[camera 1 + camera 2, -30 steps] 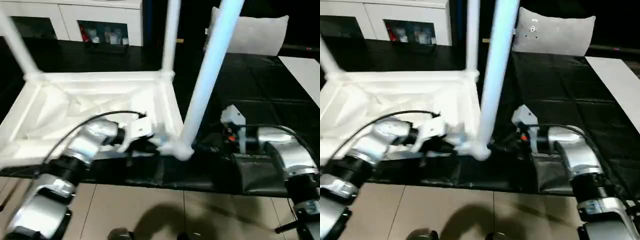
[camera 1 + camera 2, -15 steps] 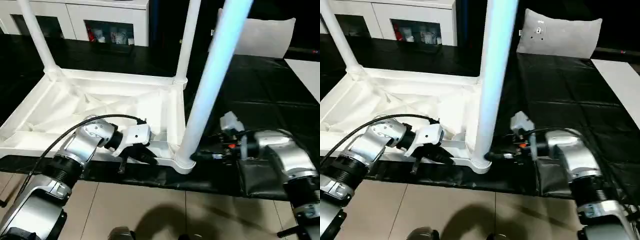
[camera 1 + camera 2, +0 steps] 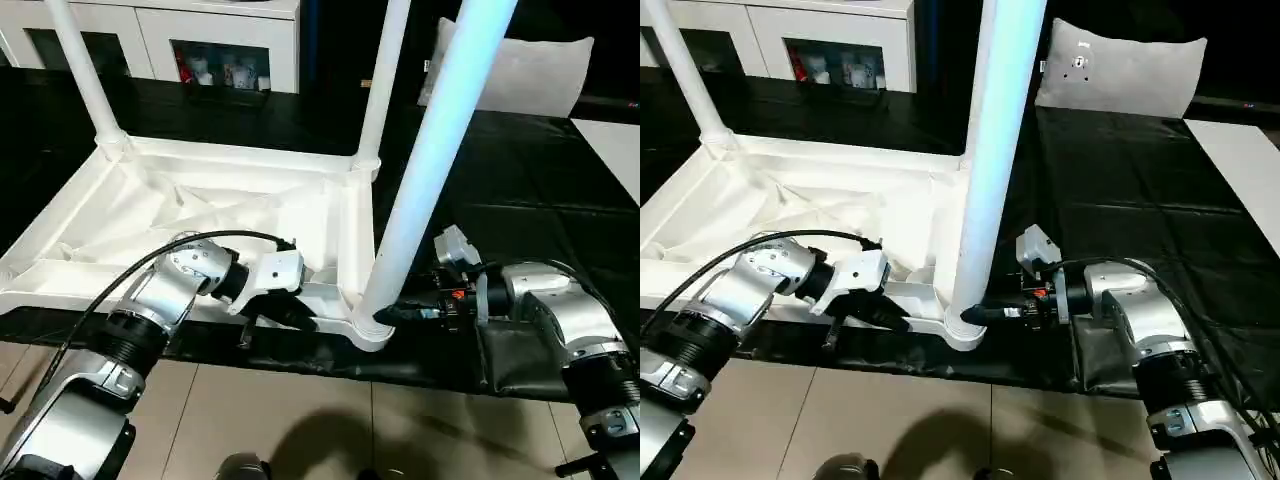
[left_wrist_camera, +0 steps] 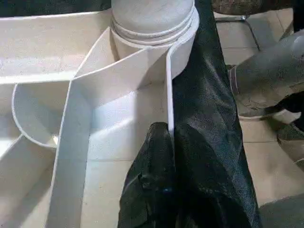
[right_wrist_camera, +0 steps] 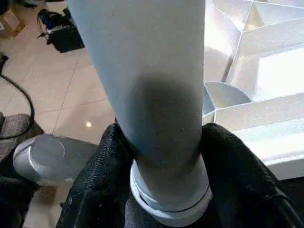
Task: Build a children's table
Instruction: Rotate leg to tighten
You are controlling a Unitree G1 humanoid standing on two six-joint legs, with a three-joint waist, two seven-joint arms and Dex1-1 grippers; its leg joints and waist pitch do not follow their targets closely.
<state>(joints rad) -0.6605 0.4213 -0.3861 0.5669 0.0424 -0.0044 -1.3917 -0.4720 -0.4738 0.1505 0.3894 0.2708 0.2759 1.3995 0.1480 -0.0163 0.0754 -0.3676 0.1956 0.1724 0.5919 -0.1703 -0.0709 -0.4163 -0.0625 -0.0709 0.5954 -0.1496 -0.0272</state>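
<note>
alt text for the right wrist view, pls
The right tool clasps the base of an upright white table leg, one black finger on each side, just above the ringed corner socket. The upturned tabletop's ribbed underside lies beyond, with tiled floor on the other side.

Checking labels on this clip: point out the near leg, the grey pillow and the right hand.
near leg (image 3: 425,190), left eye view, mid shaft.
grey pillow (image 3: 1125,65), right eye view, its front face.
right hand (image 5: 159,142), right wrist view, between the fingertips.

Bright overhead light glares on the white table top (image 3: 200,215), while the black mat (image 3: 540,190) stays dim.
</note>
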